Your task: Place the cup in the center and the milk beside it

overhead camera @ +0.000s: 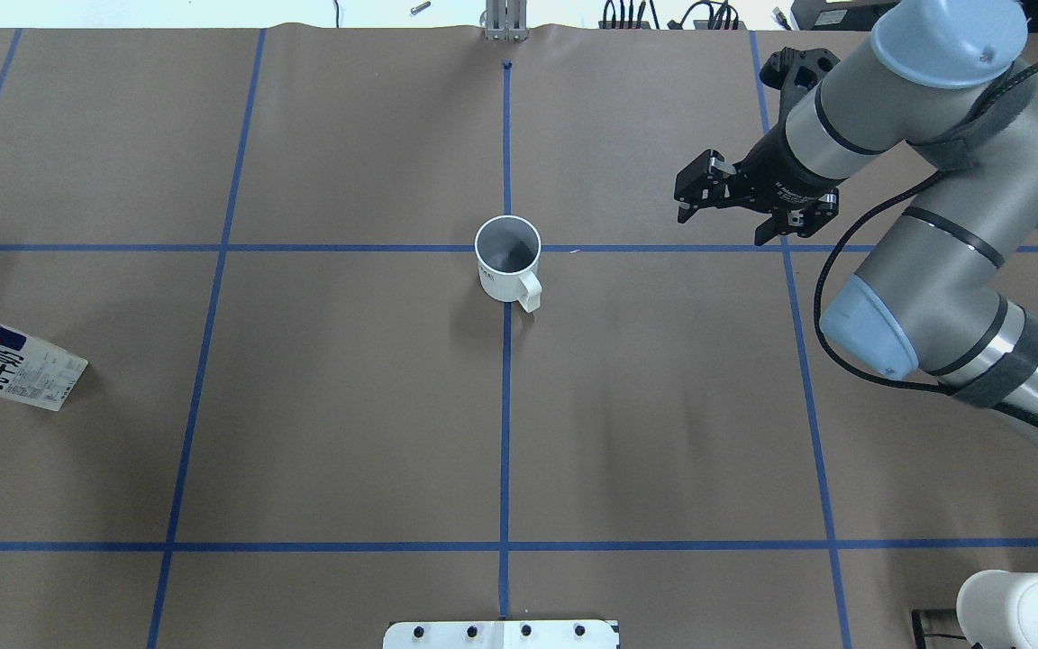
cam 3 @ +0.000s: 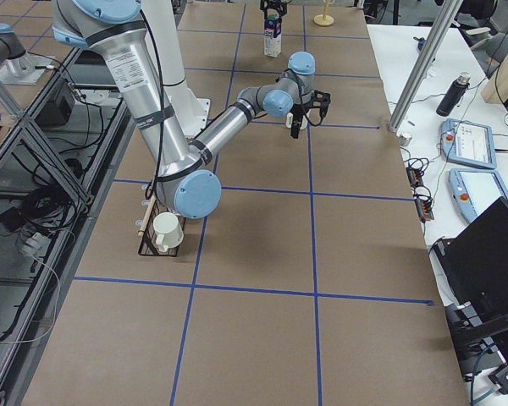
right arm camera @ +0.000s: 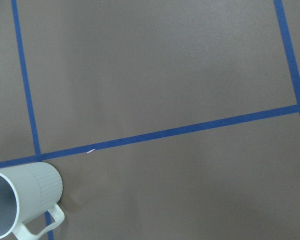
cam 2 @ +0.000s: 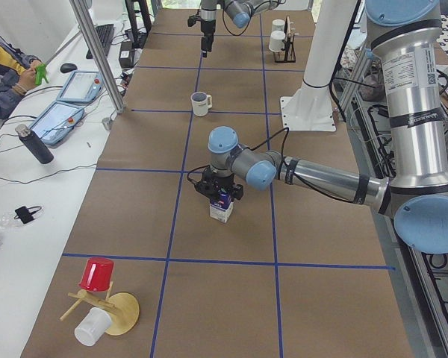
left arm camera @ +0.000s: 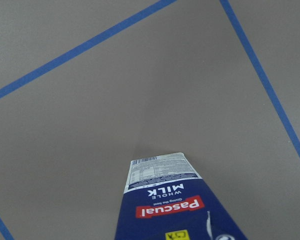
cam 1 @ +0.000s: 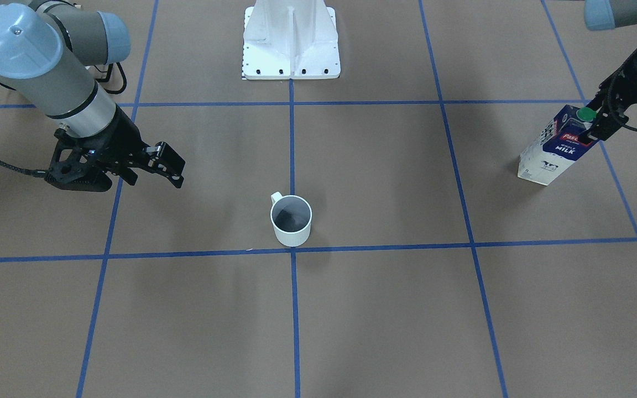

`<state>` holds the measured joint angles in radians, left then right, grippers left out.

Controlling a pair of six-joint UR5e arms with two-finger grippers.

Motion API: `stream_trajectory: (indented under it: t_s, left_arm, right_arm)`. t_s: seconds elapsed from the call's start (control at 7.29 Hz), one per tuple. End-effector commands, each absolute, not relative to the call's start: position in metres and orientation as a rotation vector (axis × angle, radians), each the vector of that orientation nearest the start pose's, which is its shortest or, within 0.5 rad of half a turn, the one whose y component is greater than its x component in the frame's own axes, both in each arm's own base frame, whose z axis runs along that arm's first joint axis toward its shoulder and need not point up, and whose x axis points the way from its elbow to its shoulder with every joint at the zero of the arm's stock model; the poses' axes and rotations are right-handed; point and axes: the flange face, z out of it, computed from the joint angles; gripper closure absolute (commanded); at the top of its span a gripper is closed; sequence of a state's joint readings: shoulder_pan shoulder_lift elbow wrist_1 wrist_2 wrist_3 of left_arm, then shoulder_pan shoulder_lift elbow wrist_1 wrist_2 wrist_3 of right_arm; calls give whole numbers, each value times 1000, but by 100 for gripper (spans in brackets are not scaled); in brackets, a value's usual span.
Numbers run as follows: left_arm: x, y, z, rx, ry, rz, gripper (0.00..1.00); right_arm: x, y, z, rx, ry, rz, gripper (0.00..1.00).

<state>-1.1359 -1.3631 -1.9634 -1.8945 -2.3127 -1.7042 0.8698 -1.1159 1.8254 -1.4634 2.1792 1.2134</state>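
Observation:
The cup (cam 1: 291, 220) is a plain white mug with a dark inside. It stands upright at the table's centre, on the crossing of the blue tape lines, and also shows in the overhead view (overhead camera: 508, 259) and the right wrist view (right arm camera: 20, 205). My right gripper (cam 1: 172, 166) is open and empty, hovering apart from the cup at its side (overhead camera: 683, 196). The milk (cam 1: 553, 148) is a navy and white carton with a green cap, standing far out on my left side (overhead camera: 5, 370). My left gripper (cam 1: 595, 126) is open around its top, as the left wrist view (left arm camera: 175, 205) looks down the carton.
The white robot base (cam 1: 291, 50) sits at the table's near edge. A white mug on a rack (overhead camera: 1024, 611) is at my right. A wooden stand with a red cup (cam 2: 97, 274) is at the left end. Operators' tablets (cam 2: 60, 119) lie beside the table.

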Motion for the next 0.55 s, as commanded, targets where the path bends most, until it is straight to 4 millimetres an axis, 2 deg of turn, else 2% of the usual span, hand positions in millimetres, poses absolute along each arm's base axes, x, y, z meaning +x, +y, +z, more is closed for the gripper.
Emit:
stream_trajectory:
  t_s: [0.0,0.14,0.27,0.41]
  left_arm:
    - [122,-408,522,-422,804,-988,3]
    - [122,-408,521,-421,805,-987,16]
    - [122,-409,519,-418,807,-986,37]
    - [124,-413,512,-411,820,-978,48]
  right_arm:
    - [-336,-517,273,-13,-976,223,0]
    - [-336,-517,273,-13,-976,223,0]
    - [-336,-517,273,-13,-976,223,0]
    - [-335,-518,274,-13,-974,227,0]
